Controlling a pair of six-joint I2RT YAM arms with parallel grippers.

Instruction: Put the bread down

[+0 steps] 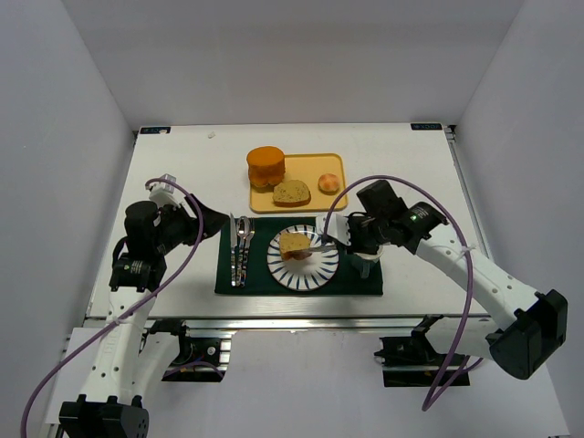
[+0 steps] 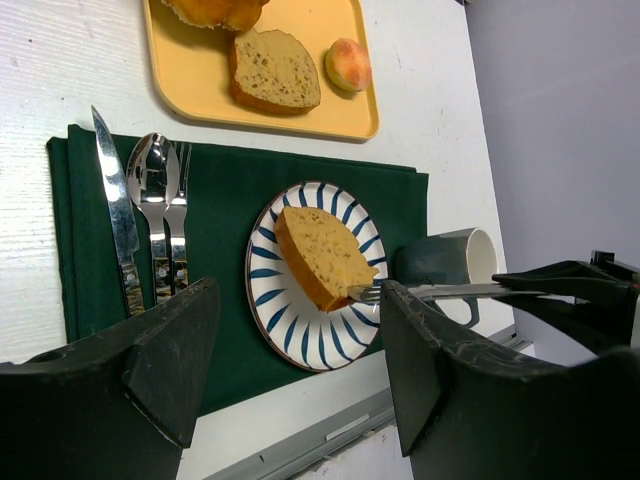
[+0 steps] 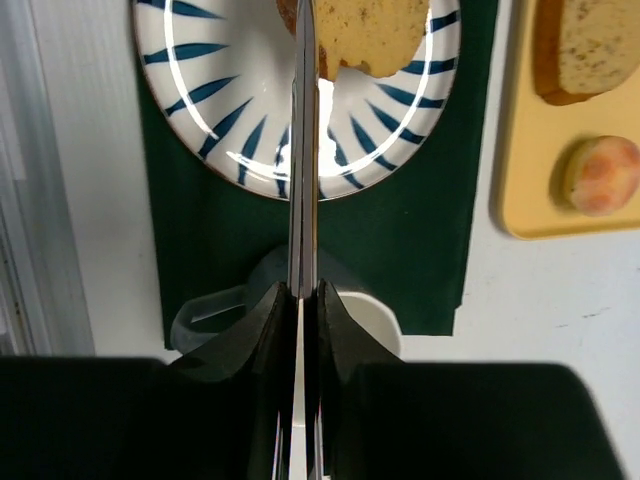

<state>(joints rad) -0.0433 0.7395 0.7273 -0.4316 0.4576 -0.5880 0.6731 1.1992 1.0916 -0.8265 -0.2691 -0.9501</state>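
Right wrist: tongs touch bread (image 3: 370,30) edge.

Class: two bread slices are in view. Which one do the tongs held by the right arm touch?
The slice on the blue-striped plate; the held tongs meet its edge with their tips. The other slice lies untouched on the yellow tray.

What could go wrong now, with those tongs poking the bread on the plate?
The tongs have their tips against the edge of the bread slice on the striped plate, so pulling back might drag or lift the slice off. The mug stands right under the right gripper; a low move could knock it. The tongs are pinched only by their thin arms, so they may twist.
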